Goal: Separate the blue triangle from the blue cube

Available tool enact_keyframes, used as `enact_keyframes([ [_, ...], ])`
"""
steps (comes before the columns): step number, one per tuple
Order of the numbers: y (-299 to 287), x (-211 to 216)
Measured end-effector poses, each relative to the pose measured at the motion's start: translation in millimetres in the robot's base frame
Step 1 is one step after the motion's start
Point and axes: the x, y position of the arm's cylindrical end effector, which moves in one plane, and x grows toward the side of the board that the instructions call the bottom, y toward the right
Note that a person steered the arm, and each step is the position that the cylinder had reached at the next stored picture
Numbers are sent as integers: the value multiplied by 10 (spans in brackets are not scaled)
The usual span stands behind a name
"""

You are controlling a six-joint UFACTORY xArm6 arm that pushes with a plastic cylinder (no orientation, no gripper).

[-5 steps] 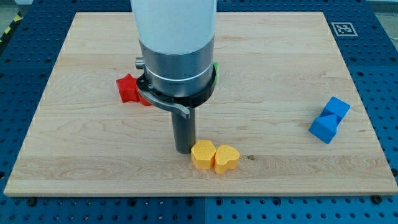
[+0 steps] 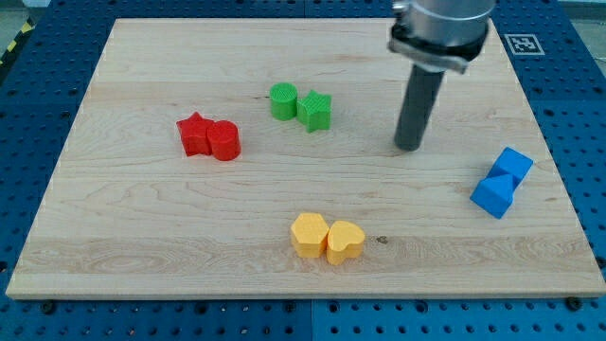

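Two blue blocks sit touching at the view's right. One (image 2: 512, 165) is farther up and right, the other (image 2: 492, 195) lower and left. Only the upper one looks boxy; the lower one is the triangle. My tip (image 2: 409, 147) rests on the wooden board (image 2: 142, 227), to the left of and a little above the blue pair, with a clear gap between them.
A red star (image 2: 194, 133) and red cylinder (image 2: 224, 141) touch at the left. A green cylinder (image 2: 282, 100) and green star (image 2: 315, 110) sit at upper centre. Two yellow blocks (image 2: 326, 238) lie near the bottom edge. A marker tag (image 2: 522, 43) is at the top right corner.
My tip has moved from beside the yellow blocks up and to the right, toward the blue blocks. The green blocks and red cylinder are now uncovered. No block has moved.
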Motion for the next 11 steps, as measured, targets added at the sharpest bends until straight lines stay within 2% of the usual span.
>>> enact_keyframes([
  [1, 621, -140],
  [2, 1595, 9],
  [3, 1910, 639],
  [4, 1508, 1060],
  [5, 1125, 1058],
  [8, 1054, 897],
  [11, 211, 897],
])
